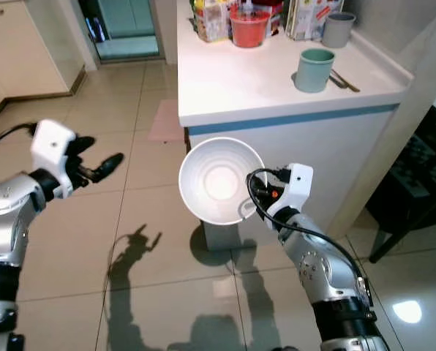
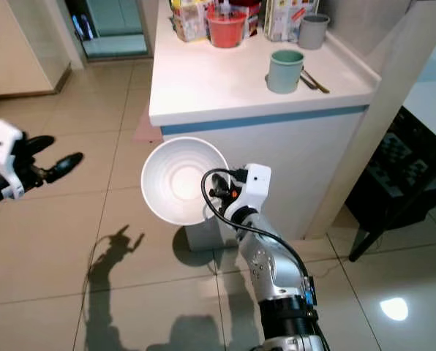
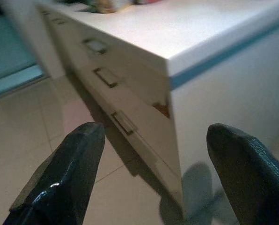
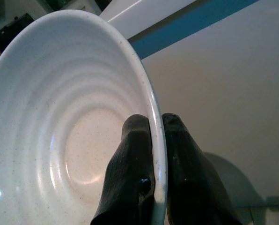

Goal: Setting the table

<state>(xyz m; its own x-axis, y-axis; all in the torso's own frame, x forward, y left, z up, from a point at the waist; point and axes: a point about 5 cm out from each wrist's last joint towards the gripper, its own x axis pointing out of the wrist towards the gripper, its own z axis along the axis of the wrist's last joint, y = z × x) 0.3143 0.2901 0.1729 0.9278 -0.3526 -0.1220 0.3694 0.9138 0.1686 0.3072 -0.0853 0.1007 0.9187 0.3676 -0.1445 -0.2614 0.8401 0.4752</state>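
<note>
A white ribbed bowl [image 1: 218,179] hangs tilted in the air in front of the white counter's [image 1: 262,88] blue-striped edge, below its top. My right gripper [image 1: 252,199] is shut on the bowl's rim, one finger [image 4: 130,164] inside and one outside. My left gripper [image 1: 101,157] is held out to the left over the tiled floor, open and holding nothing; its fingers [image 3: 60,183] point at the counter's corner and drawers. On the counter stand a green cup [image 1: 314,69], a grey cup [image 1: 338,29] and a red cup [image 1: 249,28].
Cutlery [image 1: 344,80] lies beside the green cup. Boxes and packets [image 1: 211,18] crowd the counter's far end. A dark chair [image 1: 415,190] stands to the right of a white pillar. A doorway [image 1: 126,29] opens at the far left; tiled floor lies all around.
</note>
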